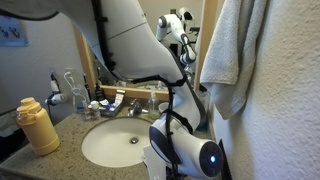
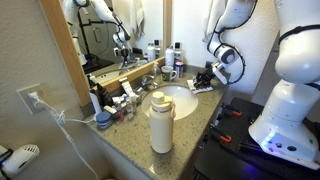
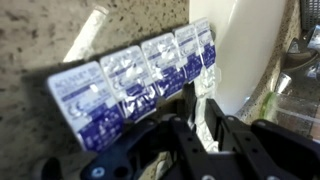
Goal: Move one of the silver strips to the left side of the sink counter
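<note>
Wrist view: silver strip (image 3: 150,75) ran diagonally over the speckled sink counter (image 3: 40,40), low end toward 8 o'clock, high end toward 1 o'clock. Five blister cells with blue-purple print counted; the near end was blurred. White basin (image 3: 250,50) rim sat at the strip's 1 o'clock end, touching or just beside it, could not tell which. White stick (image 3: 85,35) lay at 11 o'clock of the strip, apart from it.

Gripper (image 3: 205,128) showed at 6 o'clock of the frame, dark fingers (image 3: 180,135) set narrow with a slim gap between them, right at the strip's lower edge. Whether they pinched the strip, could not tell.

In an exterior view, the gripper (image 2: 205,78) hung low over the counter's far end, at 1 o'clock of the basin (image 2: 180,100). Cream bottle (image 2: 160,122) stood upright at 7 o'clock of the basin.

In an exterior view, the arm hid the gripper. Faucet (image 1: 135,108) stood at 12 o'clock of the basin (image 1: 120,145), bottle (image 1: 38,125) at 9 o'clock, towel (image 1: 235,50) hung at 2 o'clock.
</note>
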